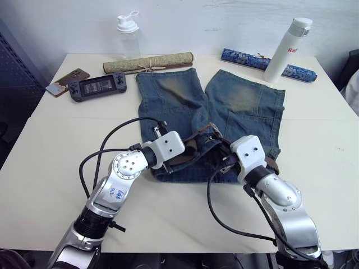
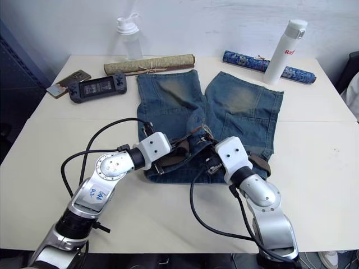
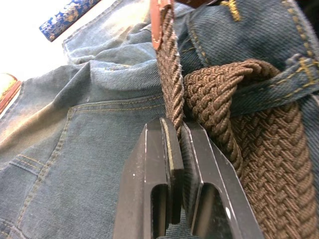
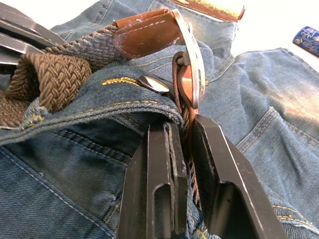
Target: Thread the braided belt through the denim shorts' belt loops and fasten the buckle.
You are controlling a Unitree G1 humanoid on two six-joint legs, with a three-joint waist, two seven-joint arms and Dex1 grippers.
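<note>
The braided belt looks light, limp and soft, a woven strap that folds and bunches wherever it is slack, so it probably needs a pinch close to its end to steer it; its leather ends seem stiffer and would likely guide better than the weave; the metal buckle is rigid and probably slick, so a grip on the leather just behind it seems safer than on the frame itself; the denim shorts are heavier cloth, floppy but with a thick waistband that should hold its shape a little while the strap slides through. The belt is olive-brown with a coarse basket weave, brown stitched leather at its ends and a small silver buckle; the shorts are faded blue with yellowish worn patches on both legs, lying flat in the middle of the white counter, waistband toward the robot. The belt sits along that waistband, passing under at least one of the belt loops and bunched beside it. The left tool is closed on a run of the braided strap near its leather tip; the right tool is pinched on the dark strap just below the buckle, at the waistband's front.
</note>
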